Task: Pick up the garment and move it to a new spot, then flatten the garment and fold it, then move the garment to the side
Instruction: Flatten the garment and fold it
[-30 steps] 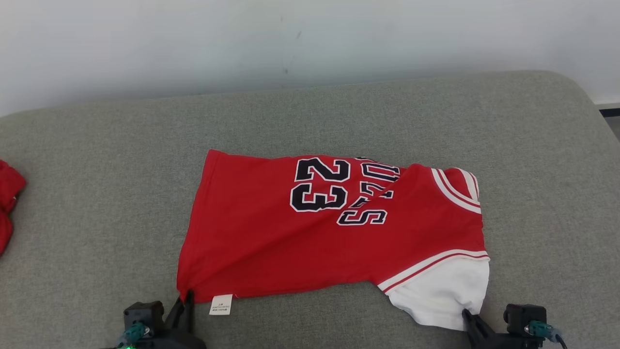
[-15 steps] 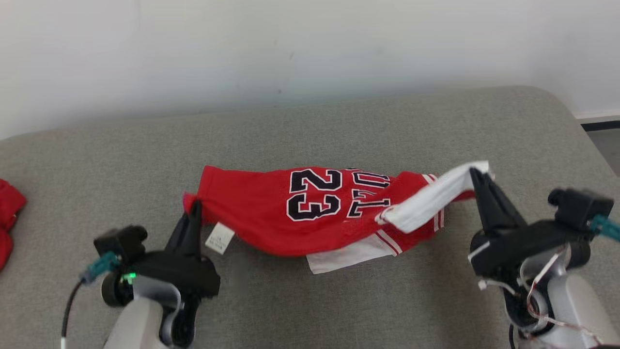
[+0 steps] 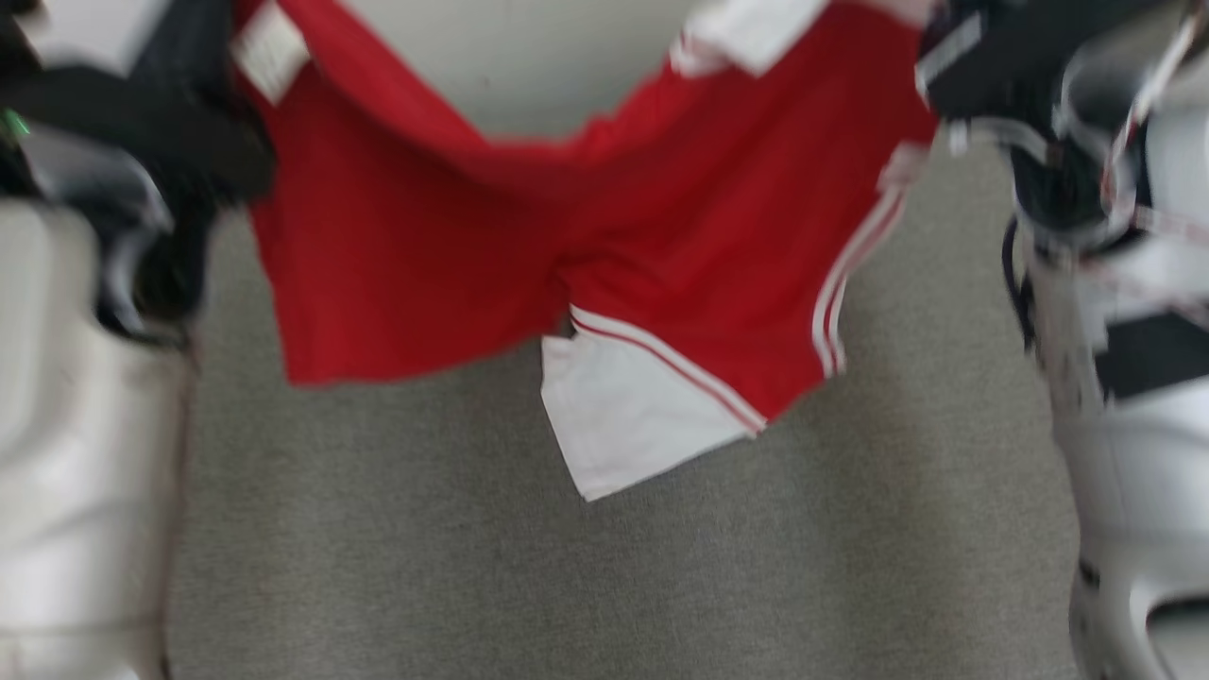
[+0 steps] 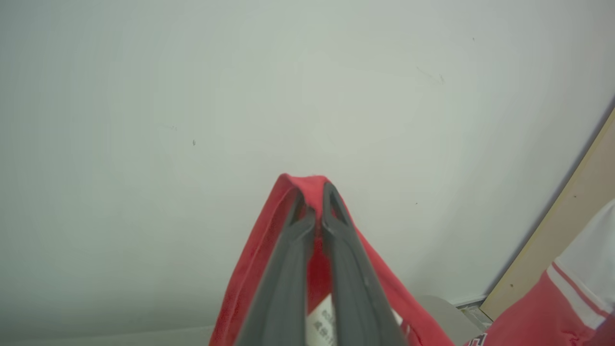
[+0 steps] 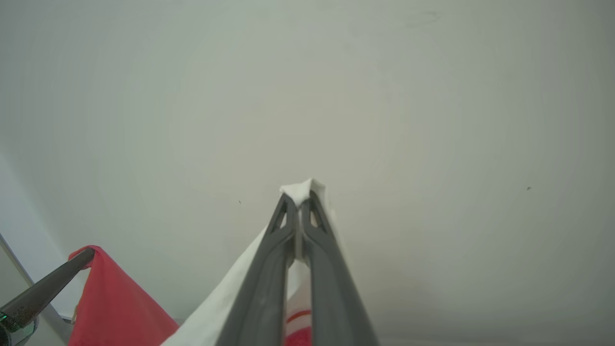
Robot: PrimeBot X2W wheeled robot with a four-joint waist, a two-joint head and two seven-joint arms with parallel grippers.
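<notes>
The garment, a red jersey with white sleeves and striped trim, hangs in the air, stretched between my two arms above the grey cushion. Its white sleeve dangles lowest, in the middle. In the left wrist view my left gripper is shut on a red corner of the garment, with the white label just below. My right gripper is shut on a white corner of the garment. The head view is blurred, and the printed front is hidden.
My pale left forearm and right forearm flank the garment in the head view. Both wrist views face a plain pale wall. A tan board edge runs up the right of the left wrist view.
Both grippers have risen, keeping hold of their corners. The garment has left the cushion and now hangs between them. The head view has shifted as well.
</notes>
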